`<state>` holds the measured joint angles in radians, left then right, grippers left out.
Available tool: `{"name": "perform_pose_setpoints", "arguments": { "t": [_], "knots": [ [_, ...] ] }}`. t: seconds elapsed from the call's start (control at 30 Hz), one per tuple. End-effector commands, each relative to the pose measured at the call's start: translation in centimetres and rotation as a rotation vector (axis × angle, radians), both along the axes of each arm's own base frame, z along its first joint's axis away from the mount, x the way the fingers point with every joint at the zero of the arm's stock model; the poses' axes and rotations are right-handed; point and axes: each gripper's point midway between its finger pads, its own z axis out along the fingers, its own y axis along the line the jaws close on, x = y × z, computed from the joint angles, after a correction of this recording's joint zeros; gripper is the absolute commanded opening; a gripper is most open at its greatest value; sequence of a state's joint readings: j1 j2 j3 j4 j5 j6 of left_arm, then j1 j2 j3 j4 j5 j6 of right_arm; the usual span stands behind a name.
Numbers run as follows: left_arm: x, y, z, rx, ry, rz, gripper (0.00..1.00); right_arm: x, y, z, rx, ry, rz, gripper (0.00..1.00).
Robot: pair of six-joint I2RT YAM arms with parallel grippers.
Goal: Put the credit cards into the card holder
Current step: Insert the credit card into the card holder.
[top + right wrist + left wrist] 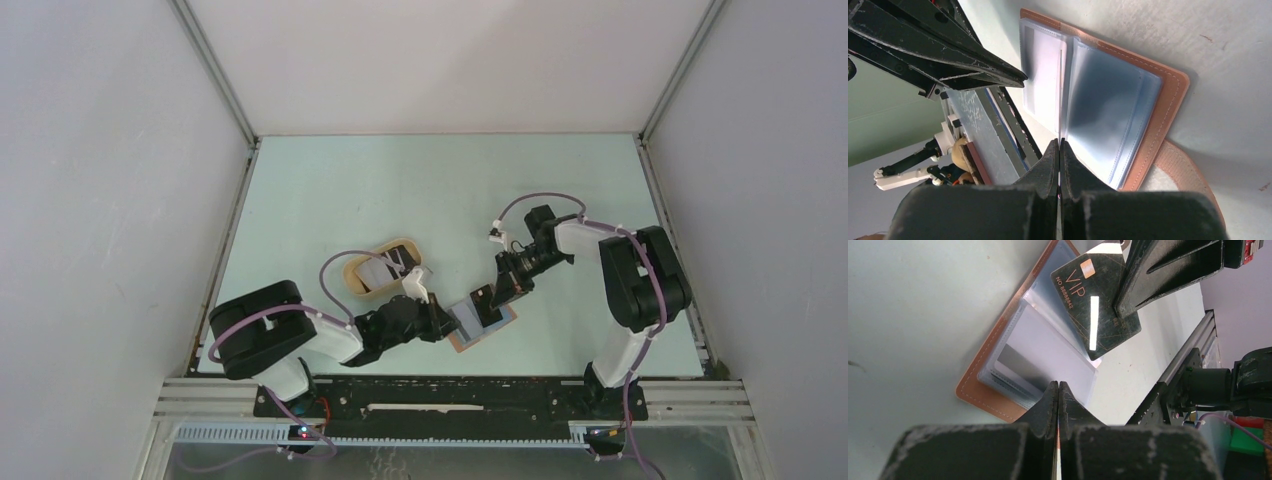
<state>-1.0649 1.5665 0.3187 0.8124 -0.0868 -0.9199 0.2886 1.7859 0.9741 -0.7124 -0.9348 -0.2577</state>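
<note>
Left wrist: my right gripper [1122, 310] pinches the black VIP card [1090, 300] just over the open card holder [1033, 347]. Left gripper [1058, 390] closed at its sleeve edge, can't tell if gripping. Insertion step; next I need card edge square to a pocket mouth.

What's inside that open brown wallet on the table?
Stacked clear plastic sleeves; one seems to hold a pale card. The black card pinched by the right tool covers part of the wallet, so what is under it cannot be seen.
</note>
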Motion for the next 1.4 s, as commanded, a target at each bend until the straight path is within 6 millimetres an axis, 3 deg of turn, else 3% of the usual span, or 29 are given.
{"name": "perform_pose_setpoints", "arguments": {
  "t": [0.0, 0.47, 0.8, 1.37],
  "knots": [
    [0.1, 0.4, 0.2, -0.021, -0.004, 0.026, 0.00, 0.7, 0.8, 0.3, 0.016, -0.008, 0.003, 0.00],
    [-0.4, 0.8, -0.8, -0.009, 0.026, 0.032, 0.00, 0.5, 1.2, 0.1, 0.050, 0.073, -0.019, 0.00],
    [-0.5, 0.7, 0.3, -0.047, 0.004, 0.021, 0.00, 0.8, 1.0, 0.4, 0.084, 0.105, -0.053, 0.00],
    [-0.8, 0.6, 0.4, -0.074, 0.014, 0.015, 0.03, 0.8, 0.4, -2.2, -0.048, 0.134, -0.110, 0.00]
  ]
}}
